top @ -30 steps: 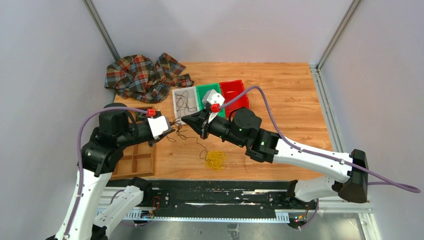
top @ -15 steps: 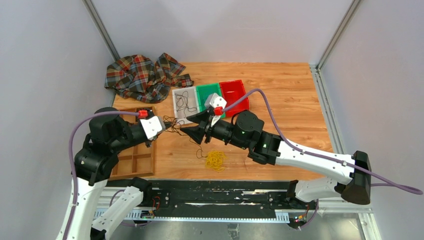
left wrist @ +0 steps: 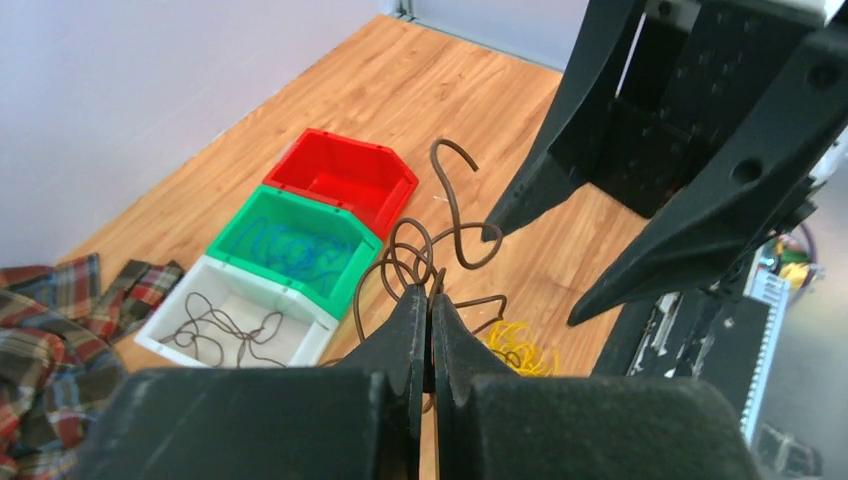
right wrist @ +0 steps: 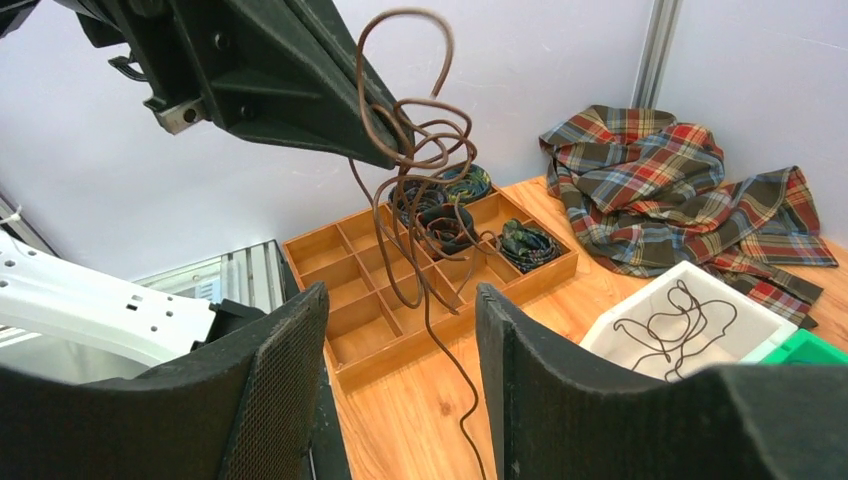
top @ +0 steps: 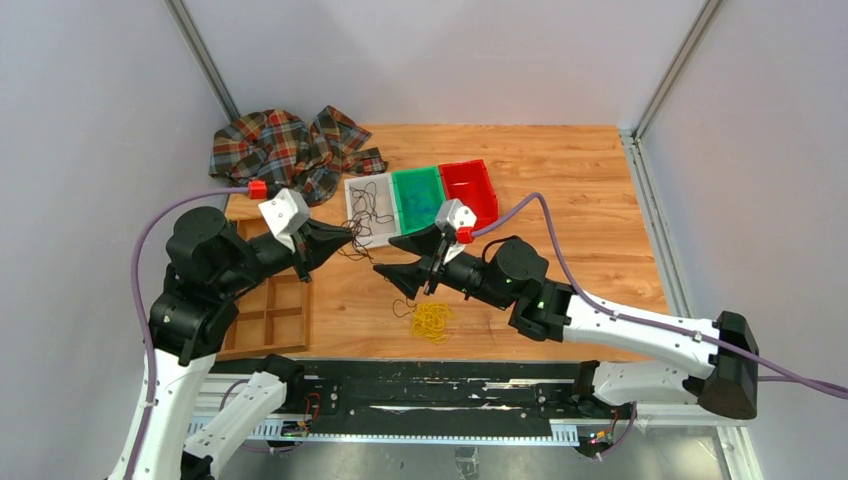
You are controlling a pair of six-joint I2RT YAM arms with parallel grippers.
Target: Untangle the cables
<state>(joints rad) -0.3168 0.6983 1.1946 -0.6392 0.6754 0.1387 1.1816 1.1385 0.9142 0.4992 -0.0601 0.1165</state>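
Yellow cables [top: 431,320] lie nearest on the table [top: 570,200]; beyond and above, the left gripper [left wrist: 428,300] is clamped on a dangling brown cable tangle [right wrist: 418,101], and the right gripper [top: 388,255], jaws apart just beside it, should probably pinch one loose strand and pull gently.

No lettering, brand or number can be read in any view. Any marks are too small to make out.
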